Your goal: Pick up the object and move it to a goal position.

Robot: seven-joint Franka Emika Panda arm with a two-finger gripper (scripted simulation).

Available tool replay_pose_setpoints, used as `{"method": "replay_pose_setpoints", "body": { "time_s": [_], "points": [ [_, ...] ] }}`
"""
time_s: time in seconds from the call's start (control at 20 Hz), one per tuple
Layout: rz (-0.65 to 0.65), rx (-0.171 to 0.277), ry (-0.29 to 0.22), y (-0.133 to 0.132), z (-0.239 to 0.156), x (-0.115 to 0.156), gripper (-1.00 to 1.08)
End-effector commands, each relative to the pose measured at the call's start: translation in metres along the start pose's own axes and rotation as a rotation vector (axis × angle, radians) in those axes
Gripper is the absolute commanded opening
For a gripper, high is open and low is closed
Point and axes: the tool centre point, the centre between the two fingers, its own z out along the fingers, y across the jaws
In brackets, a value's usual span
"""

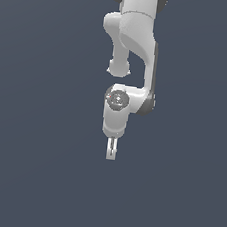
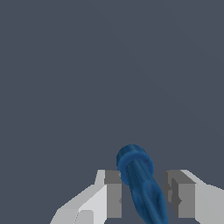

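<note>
Your object (image 2: 139, 183) is the dark blue piece lying between the gripper's (image 2: 142, 194) two fingers in the wrist view, its rounded ringed end poking out just past the fingertips and its longer body running back toward the palm. The finger (image 2: 113, 194) on one side sits right against it, while a thin gap shows between it and the other finger (image 2: 179, 197), so you cannot tell for certain that the grip is firm. In the exterior view the fingers look nearly together below the arm (image 1: 137, 43), and the object is too small to make out there. All around the gripper (image 1: 111, 153) you see only a plain grey-blue surface.
</note>
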Motion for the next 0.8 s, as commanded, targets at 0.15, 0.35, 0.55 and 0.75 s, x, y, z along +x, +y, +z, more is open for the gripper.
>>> {"method": "replay_pose_setpoints", "body": {
  "time_s": [0.15,0.35,0.55,0.75],
  "points": [
    [0.0,0.001,0.0,0.0,0.0,0.0,-1.0],
    [0.0,0.001,0.0,0.0,0.0,0.0,-1.0],
    [0.0,0.001,0.0,-0.001,-0.003,-0.001,-1.0],
    [0.0,0.001,0.0,-0.004,-0.016,-0.005,-1.0]
  ]
}}
